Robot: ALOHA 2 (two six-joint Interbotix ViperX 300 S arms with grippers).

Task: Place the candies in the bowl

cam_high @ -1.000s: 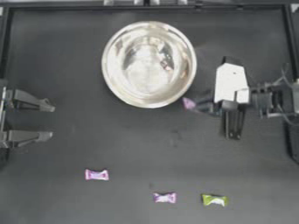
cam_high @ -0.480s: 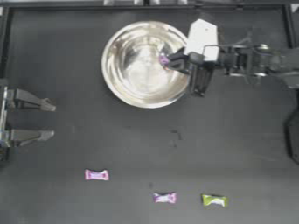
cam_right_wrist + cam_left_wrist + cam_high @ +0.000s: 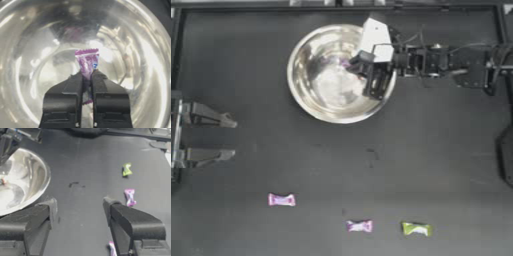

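A purple candy (image 3: pixel 87 60) is pinched between the jaws of the right gripper (image 3: pixel 87 75), which are pressed together on its wrapper; the top twist of the wrapper stands out above the fingertips. The gripper holds it over the inside of the shiny silver bowl (image 3: pixel 308 95), on the right part of it, and the right arm reaches in from the right side of the table. The bowl stands on the far middle part of the dark table (image 3: pixel 438 150).

Three more candies lie on the near part of the table, well apart from the bowl: a pink candy (image 3: pixel 281 200), a second pink candy (image 3: pixel 359 226) and, just beside it, a yellow-green candy (image 3: pixel 416 228).

The left gripper (image 3: pixel 211 135) is parked at the left edge of the table, with its jaws spread wide and nothing between them.
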